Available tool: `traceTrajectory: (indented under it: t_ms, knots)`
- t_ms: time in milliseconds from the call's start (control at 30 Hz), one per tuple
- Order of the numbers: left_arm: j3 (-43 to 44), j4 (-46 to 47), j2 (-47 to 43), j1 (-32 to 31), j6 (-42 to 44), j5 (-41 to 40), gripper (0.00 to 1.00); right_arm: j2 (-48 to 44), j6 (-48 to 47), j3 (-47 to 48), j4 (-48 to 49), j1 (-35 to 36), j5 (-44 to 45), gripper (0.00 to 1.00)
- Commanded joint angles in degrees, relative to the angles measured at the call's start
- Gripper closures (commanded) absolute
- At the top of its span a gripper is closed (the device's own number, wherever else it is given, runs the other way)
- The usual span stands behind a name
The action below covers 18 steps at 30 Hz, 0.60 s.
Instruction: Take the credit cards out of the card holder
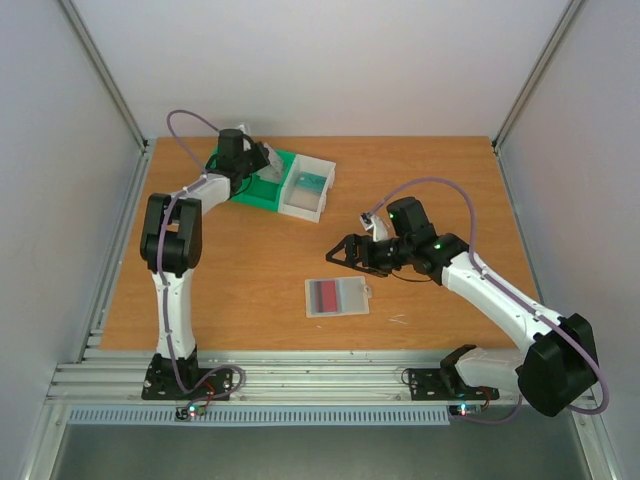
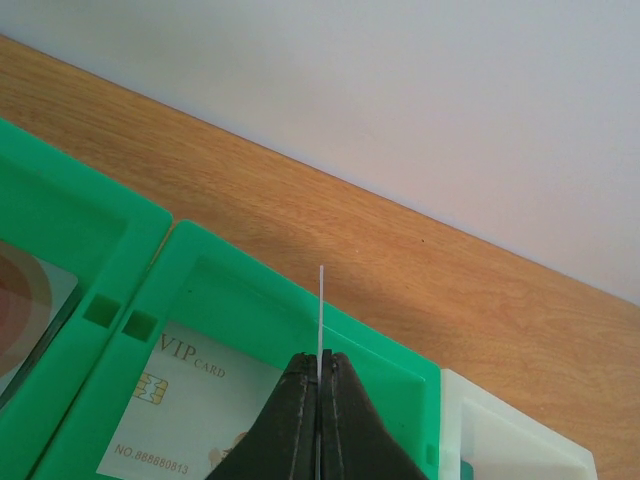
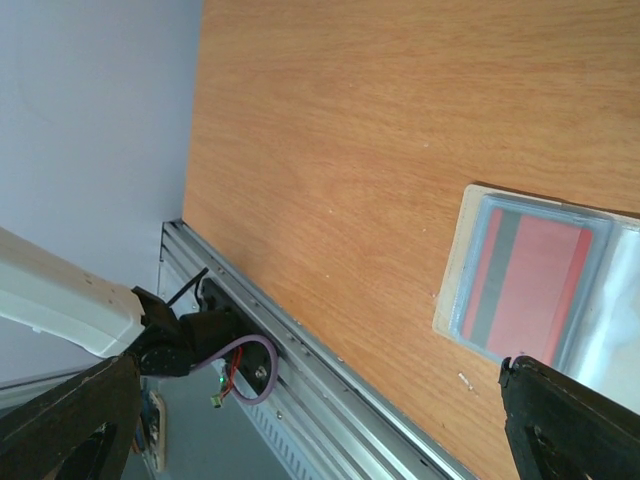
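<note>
Holding a thin card point(image 2: 321, 300) edge-on in my left pincer point(image 2: 320, 362), jaws pinched fully together on it, over a compartment of the green tray point(image 2: 255, 262) where a VIP card point(image 2: 195, 410) lies flat. Reads as the drop-off step for one card. My right pincer point(image 1: 340, 252) gapes wide, grips nothing, and hovers near the card holder point(image 1: 337, 297) mid-table, with the red card point(image 3: 525, 285) inside it. Next: left lets go into the tray; right must get at the holder so the red card slides out.

The desk point(image 1: 240, 290) is brown wood. The tray point(image 1: 258, 198) is green and white. The card point(image 3: 530, 285) is red with a dark stripe.
</note>
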Motion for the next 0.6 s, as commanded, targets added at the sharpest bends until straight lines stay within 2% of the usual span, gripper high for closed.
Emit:
traceTrajectory:
  t_ms: [0,567]
  knots:
    - [2.5,0.7,1.5,0.3,2.1,0.0,0.99,0.3,1.8,0.4,2.1,-0.3,-1.4,0.01]
    - [4.9,0.7,4.9,0.3,2.9,-0.2,0.99,1.6,2.4,1.3,2.2,-0.3,-0.5,0.02]
